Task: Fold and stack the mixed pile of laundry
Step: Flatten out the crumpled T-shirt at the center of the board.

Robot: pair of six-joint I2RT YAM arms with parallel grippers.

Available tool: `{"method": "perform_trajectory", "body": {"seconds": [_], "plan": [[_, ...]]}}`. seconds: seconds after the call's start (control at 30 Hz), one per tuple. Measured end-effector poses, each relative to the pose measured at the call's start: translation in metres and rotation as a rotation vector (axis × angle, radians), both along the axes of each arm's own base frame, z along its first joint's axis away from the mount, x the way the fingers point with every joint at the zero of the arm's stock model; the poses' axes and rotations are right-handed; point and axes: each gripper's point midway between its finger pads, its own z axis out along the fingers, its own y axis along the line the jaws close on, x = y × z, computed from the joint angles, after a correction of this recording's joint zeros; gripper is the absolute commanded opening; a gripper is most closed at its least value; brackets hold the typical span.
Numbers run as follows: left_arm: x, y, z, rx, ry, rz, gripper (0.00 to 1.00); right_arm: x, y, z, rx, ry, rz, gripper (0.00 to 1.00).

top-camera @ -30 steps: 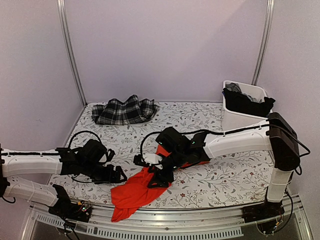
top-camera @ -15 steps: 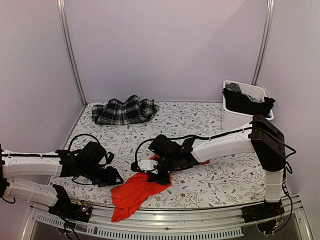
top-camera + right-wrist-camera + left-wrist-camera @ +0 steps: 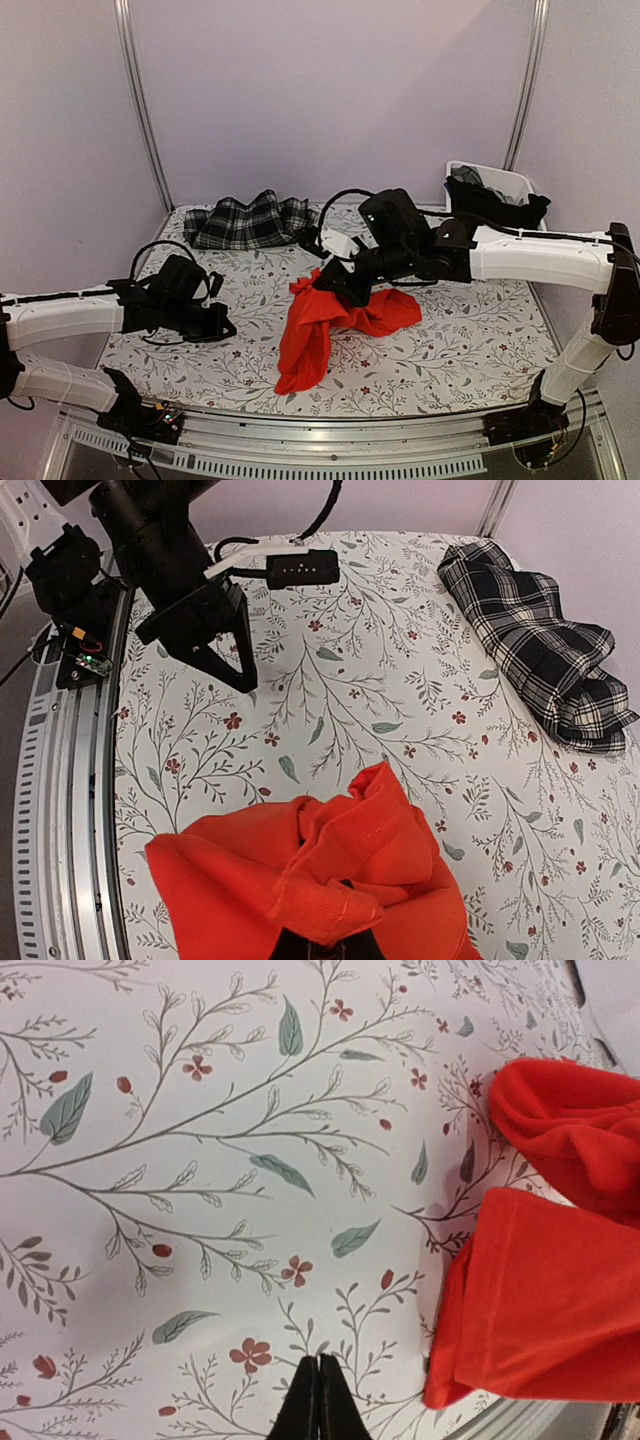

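Orange-red garment: pinches it in right gripper, now hoists it from near edge over tablecloth centre. Keeps left gripper pressed together, empty. Suggests spreading next.

I see my table with its flowery white cover. A bunched black-and-white plaid cloth lies far beyond my left jaws. The red cloth hangs from my right jaws, and its low end rests on the table between both jaws. A white bin stands beyond my right jaws, off to their right.
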Motion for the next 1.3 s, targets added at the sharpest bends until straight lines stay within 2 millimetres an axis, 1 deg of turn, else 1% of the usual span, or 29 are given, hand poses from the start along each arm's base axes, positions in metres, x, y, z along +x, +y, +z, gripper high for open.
{"method": "perform_trajectory", "body": {"seconds": [0.03, 0.07, 0.1, 0.13, 0.2, 0.23, 0.3, 0.33, 0.4, 0.43, 0.5, 0.53, 0.6, 0.7, 0.77, 0.83, 0.9, 0.97, 1.0, 1.03, 1.07, 1.13, 1.17, 1.2, 1.27, 1.3], "plan": [[0.006, -0.001, 0.004, -0.001, -0.015, -0.006, 0.31, 0.002, -0.003, 0.006, 0.013, -0.001, -0.011, 0.0], [0.009, -0.004, 0.009, -0.008, -0.028, -0.02, 0.57, 0.002, -0.004, 0.007, 0.014, 0.005, -0.016, 0.0], [0.011, -0.008, 0.013, -0.015, -0.042, -0.04, 0.76, 0.002, -0.005, 0.005, 0.01, 0.014, -0.019, 0.0], [0.012, -0.013, 0.017, -0.033, -0.055, -0.062, 0.86, 0.0, -0.006, -0.002, -0.004, 0.032, -0.022, 0.0], [0.01, -0.023, 0.022, -0.065, -0.073, -0.102, 0.93, -0.003, -0.009, -0.021, -0.039, 0.074, -0.029, 0.0], [0.008, -0.029, 0.024, -0.084, -0.079, -0.125, 0.94, -0.006, -0.01, -0.031, -0.057, 0.096, -0.031, 0.0], [0.003, -0.039, 0.025, -0.121, -0.092, -0.16, 0.95, -0.013, -0.016, -0.059, -0.105, 0.156, -0.031, 0.0], [0.0, -0.042, 0.022, -0.131, -0.091, -0.172, 0.96, -0.017, -0.019, -0.072, -0.127, 0.182, -0.034, 0.0], [-0.005, -0.046, 0.011, -0.135, -0.074, -0.192, 0.96, -0.025, -0.027, -0.094, -0.168, 0.235, -0.035, 0.0], [-0.007, -0.049, 0.004, -0.132, -0.06, -0.2, 0.96, -0.028, -0.03, -0.101, -0.18, 0.253, -0.036, 0.01], [-0.009, -0.059, -0.01, -0.125, -0.039, -0.223, 0.95, -0.033, -0.033, -0.108, -0.19, 0.285, -0.036, 0.02], [-0.009, -0.063, -0.015, -0.124, -0.031, -0.231, 0.93, -0.034, -0.032, -0.108, -0.188, 0.291, -0.034, 0.03], [-0.011, -0.071, -0.029, -0.115, -0.011, -0.248, 0.84, -0.035, -0.03, -0.106, -0.173, 0.297, -0.032, 0.07], [-0.004, -0.088, -0.033, -0.125, -0.017, -0.268, 0.67, -0.035, -0.028, -0.105, -0.156, 0.305, -0.032, 0.22], [-0.002, -0.101, -0.036, -0.124, -0.029, -0.301, 0.5, -0.034, -0.029, -0.107, -0.153, 0.313, -0.034, 0.28], [-0.004, -0.107, -0.039, -0.125, -0.029, -0.318, 0.33, -0.033, -0.031, -0.108, -0.148, 0.325, -0.041, 0.28], [-0.006, -0.108, -0.041, -0.121, -0.022, -0.325, 0.18, -0.03, -0.032, -0.109, -0.14, 0.334, -0.047, 0.28], [-0.007, -0.108, -0.041, -0.118, -0.027, -0.334, 0.07, -0.025, -0.033, -0.107, -0.123, 0.343, -0.056, 0.27], [-0.007, -0.108, -0.041, -0.115, -0.033, -0.341, 0.02, -0.022, -0.032, -0.105, -0.111, 0.347, -0.059, 0.24], [-0.007, -0.108, -0.041, -0.116, -0.03, -0.339, 0.0, -0.019, -0.032, -0.103, -0.098, 0.35, -0.061, 0.22], [-0.007, -0.108, -0.041, -0.115, -0.031, -0.341, 0.0, -0.017, -0.032, -0.102, -0.088, 0.352, -0.064, 0.24], [-0.007, -0.108, -0.041, -0.112, -0.034, -0.344, 0.0, -0.014, -0.032, -0.099, -0.067, 0.366, -0.063, 0.33], [-0.007, -0.108, -0.042, -0.111, -0.034, -0.344, 0.0, -0.014, -0.031, -0.098, -0.061, 0.374, -0.062, 0.34], [-0.007, -0.107, -0.041, -0.11, -0.034, -0.343, 0.0, -0.013, -0.031, -0.096, -0.053, 0.38, -0.057, 0.3], [-0.007, -0.107, -0.039, -0.112, -0.039, -0.342, 0.0, -0.013, -0.029, -0.093, -0.036, 0.386, -0.045, 0.16], [-0.007, -0.106, -0.038, -0.113, -0.043, -0.341, 0.0, -0.013, -0.028, -0.092, -0.03, 0.387, -0.041, 0.12]]}}
